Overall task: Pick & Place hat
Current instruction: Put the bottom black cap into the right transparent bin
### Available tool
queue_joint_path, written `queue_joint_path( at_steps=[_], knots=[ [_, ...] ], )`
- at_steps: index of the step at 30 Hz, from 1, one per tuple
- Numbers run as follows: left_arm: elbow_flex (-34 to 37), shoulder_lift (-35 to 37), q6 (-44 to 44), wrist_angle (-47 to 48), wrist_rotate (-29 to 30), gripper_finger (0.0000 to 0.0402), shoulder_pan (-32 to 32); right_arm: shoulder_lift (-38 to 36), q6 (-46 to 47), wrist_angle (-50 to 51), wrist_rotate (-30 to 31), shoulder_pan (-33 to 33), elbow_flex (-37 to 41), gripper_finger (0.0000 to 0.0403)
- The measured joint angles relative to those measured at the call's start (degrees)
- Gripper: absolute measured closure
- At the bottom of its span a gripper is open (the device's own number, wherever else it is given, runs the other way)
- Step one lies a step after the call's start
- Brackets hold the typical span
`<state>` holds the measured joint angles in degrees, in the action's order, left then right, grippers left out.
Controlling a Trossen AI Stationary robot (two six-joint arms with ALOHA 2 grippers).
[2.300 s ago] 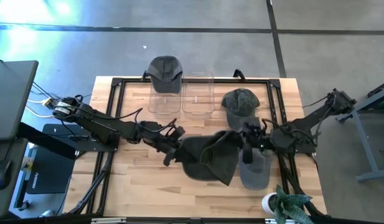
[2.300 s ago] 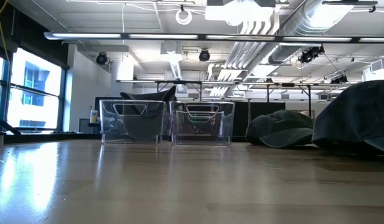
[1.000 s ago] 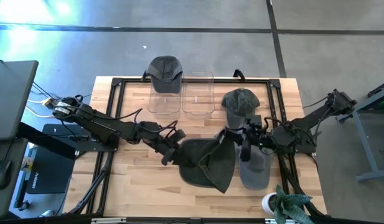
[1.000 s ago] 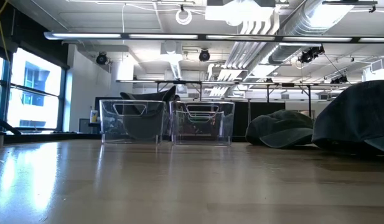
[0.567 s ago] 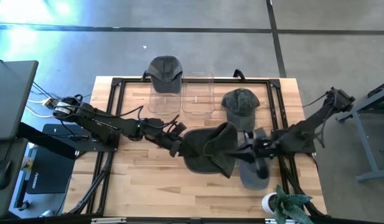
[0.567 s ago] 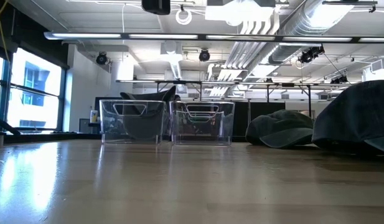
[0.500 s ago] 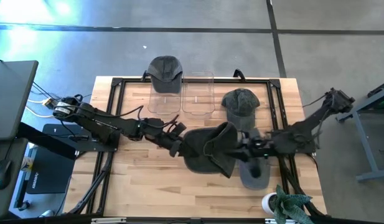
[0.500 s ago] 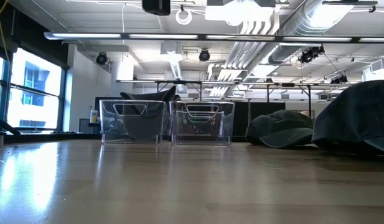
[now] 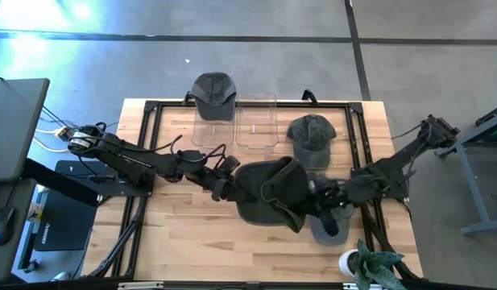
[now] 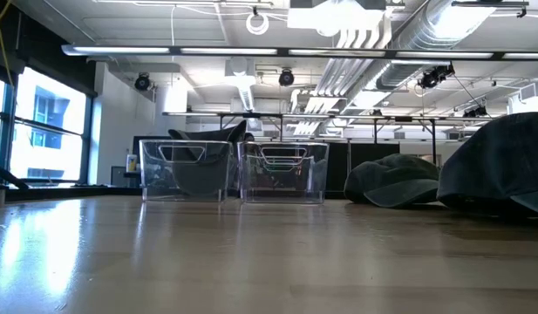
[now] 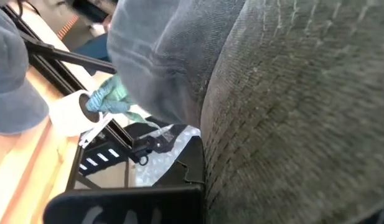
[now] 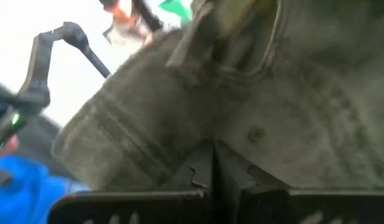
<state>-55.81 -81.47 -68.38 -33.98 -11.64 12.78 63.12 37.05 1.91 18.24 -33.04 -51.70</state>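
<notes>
Holding the dark grey cap [image 9: 270, 193] mid-table with the left gripper [image 9: 224, 184], right gripper [image 9: 322, 196] shut against its crown. Risk: if the left grip loosens, fabric slips out & cap drops beside the clear bin [image 9: 256, 122], not in it.

Wooden table [image 9: 184, 234] set on grey floor [image 9: 232, 64]. Bright window [image 10: 37, 131] seen left of table. White pipes [image 10: 373, 35] hung above table. Black monitor [image 9: 14, 121] placed beside table.

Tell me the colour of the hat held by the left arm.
Dark olive-grey hat, shown best in the high view.
</notes>
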Motion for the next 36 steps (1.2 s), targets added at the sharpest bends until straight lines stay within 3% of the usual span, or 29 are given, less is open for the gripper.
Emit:
queue_joint_path(
  at_steps=[4, 11, 17, 20, 28, 32, 36],
  knots=[
    [0.0, 0.0, 0.0, 2.6, 0.0, 0.0401, 0.0, -4.2, -2.0, -0.1, 7.9, -1.5, 0.0, 0.0403],
    [0.0, 0.0, 0.6, 5.5, -0.1, 0.0401, 0.0, -6.9, -3.7, -0.1, 14.3, -2.0, 0.0, 0.0400],
    [0.0, 0.0, 0.6, 5.4, -1.6, 0.0401, 0.0, -4.3, -0.1, 3.2, 31.7, 0.4, 0.0, 0.0402],
    [0.0, 0.0, 0.4, 5.4, -1.6, 0.0401, 0.0, -3.8, 0.2, 3.1, 36.0, 0.5, 0.0, 0.0400],
    [0.0, 0.0, -0.9, 5.5, -1.6, 0.0401, 0.0, -7.8, -2.4, 2.6, 29.3, -1.2, 0.0, 0.0401],
    [0.0, 0.0, -0.9, 5.8, -0.8, 0.0401, 0.0, -7.4, -5.0, -1.9, 18.4, -2.0, 0.0, 0.0402],
    [0.0, 0.0, -0.9, 5.9, 1.6, 0.0401, 0.0, -2.8, -10.1, -14.8, 6.9, -0.9, 0.0, 0.0402]
  ],
)
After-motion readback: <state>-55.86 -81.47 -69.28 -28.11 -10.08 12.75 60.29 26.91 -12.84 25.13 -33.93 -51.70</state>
